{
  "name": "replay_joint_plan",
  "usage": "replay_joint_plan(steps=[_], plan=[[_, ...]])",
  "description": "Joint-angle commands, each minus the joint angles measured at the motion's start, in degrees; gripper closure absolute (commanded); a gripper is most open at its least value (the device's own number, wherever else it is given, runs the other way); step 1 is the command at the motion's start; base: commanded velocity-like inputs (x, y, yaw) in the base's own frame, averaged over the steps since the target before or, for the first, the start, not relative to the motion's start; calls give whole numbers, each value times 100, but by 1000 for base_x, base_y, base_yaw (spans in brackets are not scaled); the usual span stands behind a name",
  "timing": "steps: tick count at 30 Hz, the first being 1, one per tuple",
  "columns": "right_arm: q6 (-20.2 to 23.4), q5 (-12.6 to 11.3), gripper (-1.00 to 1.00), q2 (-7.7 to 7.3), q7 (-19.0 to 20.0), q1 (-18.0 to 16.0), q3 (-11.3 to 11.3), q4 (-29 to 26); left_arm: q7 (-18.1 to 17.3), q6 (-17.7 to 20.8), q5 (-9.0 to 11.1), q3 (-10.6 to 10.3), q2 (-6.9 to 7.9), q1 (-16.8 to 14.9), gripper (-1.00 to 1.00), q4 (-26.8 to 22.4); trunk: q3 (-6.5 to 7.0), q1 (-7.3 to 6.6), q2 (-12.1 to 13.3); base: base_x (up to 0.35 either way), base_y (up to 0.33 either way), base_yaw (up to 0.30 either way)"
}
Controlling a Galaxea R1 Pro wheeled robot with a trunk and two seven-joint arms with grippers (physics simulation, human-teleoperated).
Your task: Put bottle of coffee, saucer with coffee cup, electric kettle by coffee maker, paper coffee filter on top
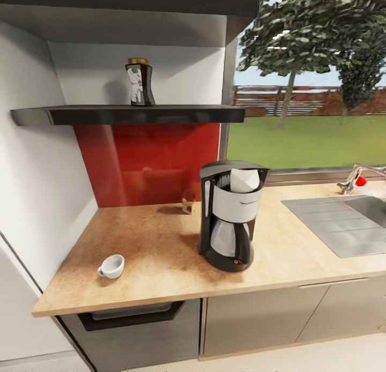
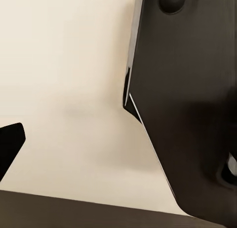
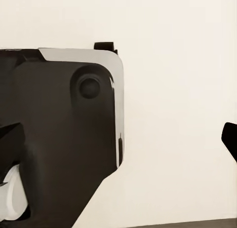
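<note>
Standing on the kitchen countertop (image 1: 161, 243), the coffee maker (image 1: 229, 216) already wears its paper filter (image 1: 244, 180), the coffee cup (image 1: 112, 266) lies saucerless near the front edge, the bottle of coffee (image 1: 140, 82) waits on the kitchen shelf (image 1: 128, 114), and my right claw is open, though I cannot tell the left claw's state.

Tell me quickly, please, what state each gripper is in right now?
Left gripper: cannot be told; its wrist view shows one dark fingertip and a large dark shape before a pale floor.
Right gripper: open; two dark fingertips wide apart at the frame's edges, nothing visibly held.
</note>
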Motion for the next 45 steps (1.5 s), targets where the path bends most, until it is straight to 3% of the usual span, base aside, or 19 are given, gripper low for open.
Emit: replay_joint_plan(steps=[1, 29, 39, 45], plan=[[31, 51, -100, 12, 36, -2, -49, -13, 1, -21, 50, -4, -19, -1, -100, -2, -11, 2, -11, -87, -286, 1], [44, 60, -100, 31, 41, -2, -49, -38, 1, -29, 52, -4, -20, -1, -100, -3, -38, 2, -11, -65, -282, 77], [46, 62, -100, 17, 49, -1, -56, -41, -63, -36, 42, -29, 22, -8, -100, -8, -38, 2, -11, 10, -51, 0], [39, 50, -100, 22, 32, 0, -63, -41, -77, -748, 36, -32, 48, -60, -100, -593, -41, 2, -11, 0, 0, 217]])
